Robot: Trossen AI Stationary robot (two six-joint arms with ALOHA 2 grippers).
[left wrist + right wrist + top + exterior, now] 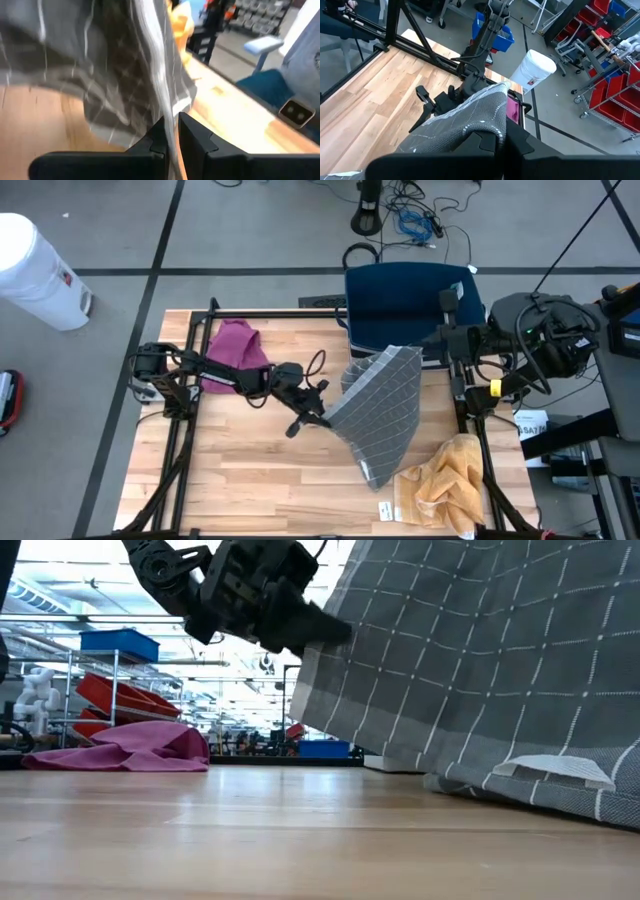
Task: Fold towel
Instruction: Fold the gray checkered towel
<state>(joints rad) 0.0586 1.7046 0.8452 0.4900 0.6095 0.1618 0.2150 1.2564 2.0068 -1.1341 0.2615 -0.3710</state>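
A grey towel (385, 405) with a white grid hangs stretched between my two grippers above the table's right half. Its lower end (375, 475) rests on the wood. My left gripper (318, 418) is shut on the towel's left edge, low over the table's middle. My right gripper (412, 352) is shut on the towel's top, high near the far right. In the low view the towel (480, 670) fills the right side, and my left gripper (310, 630) meets it at its left edge. My left gripper pinches the towel's side edge (169, 107) between its two fingers (197, 135), coming nearly level from the table's left. The cloth bunches into folds above the fingers, and that edge is lifted clear of the table. My right gripper holds the towel's upper end (487, 112) from the table's right, high above the wood. The bunched cloth drapes over the fingers (515, 137) and hides the contact. The towel hangs down slanting from here, its lower end (540, 790) on the table.
A magenta cloth (235, 352) lies at the far left of the table. A yellow towel (445, 485) lies crumpled at the near right corner. A blue chair (410, 300) stands beyond the far edge. Bare wood (250, 470) shows at the near left.
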